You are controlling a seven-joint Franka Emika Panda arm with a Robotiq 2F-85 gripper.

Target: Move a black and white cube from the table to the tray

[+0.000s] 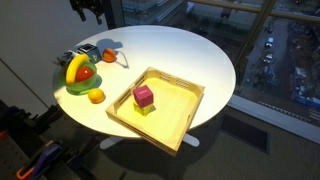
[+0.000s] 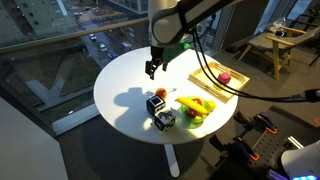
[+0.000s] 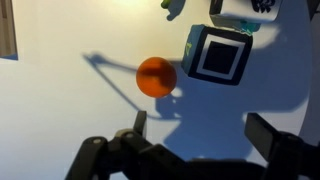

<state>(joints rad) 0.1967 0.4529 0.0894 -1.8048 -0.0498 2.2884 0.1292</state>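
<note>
A black and white cube (image 3: 218, 55) lies on the round white table (image 3: 60, 110), next to a small orange ball (image 3: 156, 76). A second patterned cube (image 3: 245, 12) is cut off by the top edge of the wrist view. Both cubes show in an exterior view (image 2: 155, 103), (image 2: 165, 121). My gripper (image 3: 205, 130) is open and empty. It hangs above the table (image 2: 125, 90), short of the cubes (image 2: 152, 68), and sits at the top edge of an exterior view (image 1: 90, 10). The light-wood tray (image 1: 185, 110) (image 2: 205, 72) holds a magenta cube (image 1: 144, 96).
A green fruit bowl (image 1: 72, 90) (image 2: 197, 118) with a banana and other fruit stands near the cubes. An orange (image 1: 96, 96) lies beside it. A wooden chair (image 2: 272, 45) stands beyond the table. Windows run along the room's edge.
</note>
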